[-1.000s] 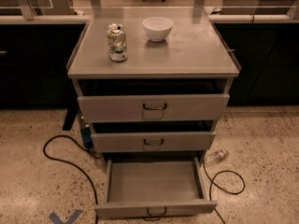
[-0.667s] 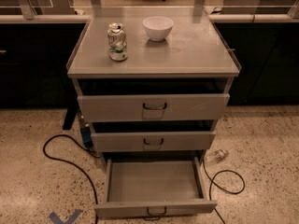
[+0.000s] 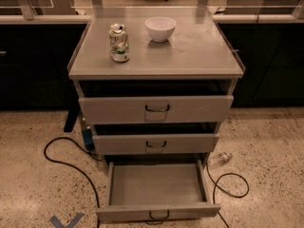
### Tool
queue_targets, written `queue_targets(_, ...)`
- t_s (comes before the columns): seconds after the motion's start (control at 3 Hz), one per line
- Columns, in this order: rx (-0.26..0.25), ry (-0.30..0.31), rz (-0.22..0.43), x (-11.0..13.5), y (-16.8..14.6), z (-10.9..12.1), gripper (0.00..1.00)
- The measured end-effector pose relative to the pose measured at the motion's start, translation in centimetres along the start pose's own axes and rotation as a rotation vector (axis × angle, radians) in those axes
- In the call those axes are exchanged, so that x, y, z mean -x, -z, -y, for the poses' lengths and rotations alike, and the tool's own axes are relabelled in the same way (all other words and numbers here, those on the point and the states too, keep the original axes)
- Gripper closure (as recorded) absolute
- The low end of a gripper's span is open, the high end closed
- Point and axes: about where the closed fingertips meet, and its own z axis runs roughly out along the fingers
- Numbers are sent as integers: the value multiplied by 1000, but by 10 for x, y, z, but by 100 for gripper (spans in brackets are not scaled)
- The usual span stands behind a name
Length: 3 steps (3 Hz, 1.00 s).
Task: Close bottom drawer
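Note:
The bottom drawer of the grey metal cabinet is pulled far out toward me. Its flat grey tray is empty and its small dark wire handle sits at the lower edge of the view. The middle drawer and the top drawer stand slightly open above it. The gripper is not in view.
A crushed can and a white bowl stand on the cabinet top. Black cables loop on the speckled floor at left and right. A plastic bottle lies by the cabinet's right side. Blue tape marks the floor.

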Motion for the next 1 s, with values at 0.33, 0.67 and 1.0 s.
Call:
queue_targets(0.33,-60,54,162,102,10,49,0)
queue_targets(0.67,-59,54,161,102,10,49,0)
queue_targets(1.0,-49,63,187,118,-13,61,0)
